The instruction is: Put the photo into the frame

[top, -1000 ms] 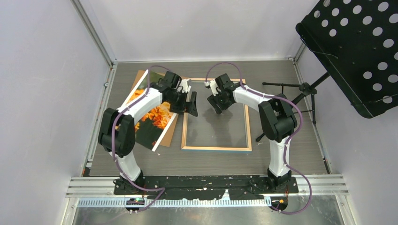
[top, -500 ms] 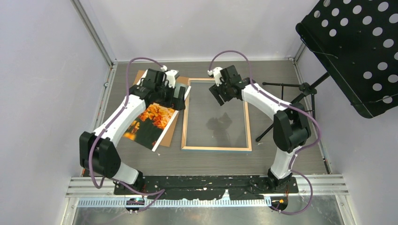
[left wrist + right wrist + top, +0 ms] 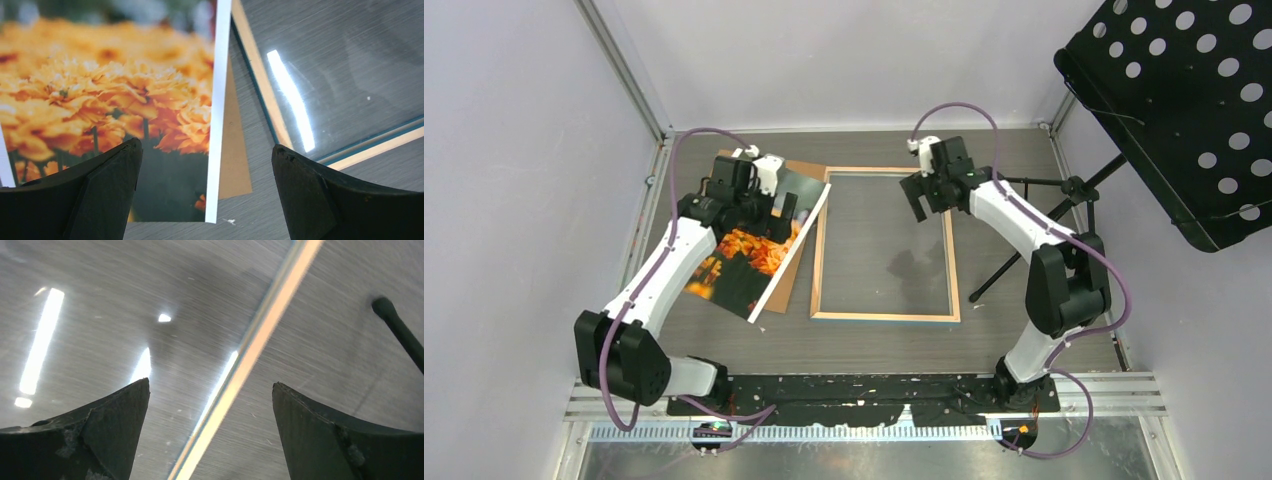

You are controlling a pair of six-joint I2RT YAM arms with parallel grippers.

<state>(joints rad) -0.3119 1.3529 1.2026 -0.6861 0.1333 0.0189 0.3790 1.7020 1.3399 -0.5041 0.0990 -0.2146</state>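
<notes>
The photo (image 3: pixel 746 262) of orange flowers lies tilted at the left of the table, on a brown backing board (image 3: pixel 799 170). To its right lies the frame (image 3: pixel 818 260), light wood side up, its clear pane showing the table. My left gripper (image 3: pixel 782 215) hovers open over the photo's far right part. In the left wrist view the photo's (image 3: pixel 100 90) white edge strip sits between the left gripper's (image 3: pixel 207 185) empty jaws, with the frame (image 3: pixel 260 85) to the right. My right gripper (image 3: pixel 921 198) is open above the frame's far right rail (image 3: pixel 250 360), which passes between the right gripper's (image 3: pixel 210 430) jaws.
A black perforated music stand (image 3: pixel 1184 110) hangs over the right side, and its tripod legs (image 3: pixel 1024 182) rest on the table just right of the frame. One leg tip (image 3: pixel 395 325) shows in the right wrist view. Walls close the left and back.
The left arm has stretched out and swung left, from the gap beside the frame to above the photo. The right arm has moved right and farther back to the frame's right rail, jaws spreading wider.
</notes>
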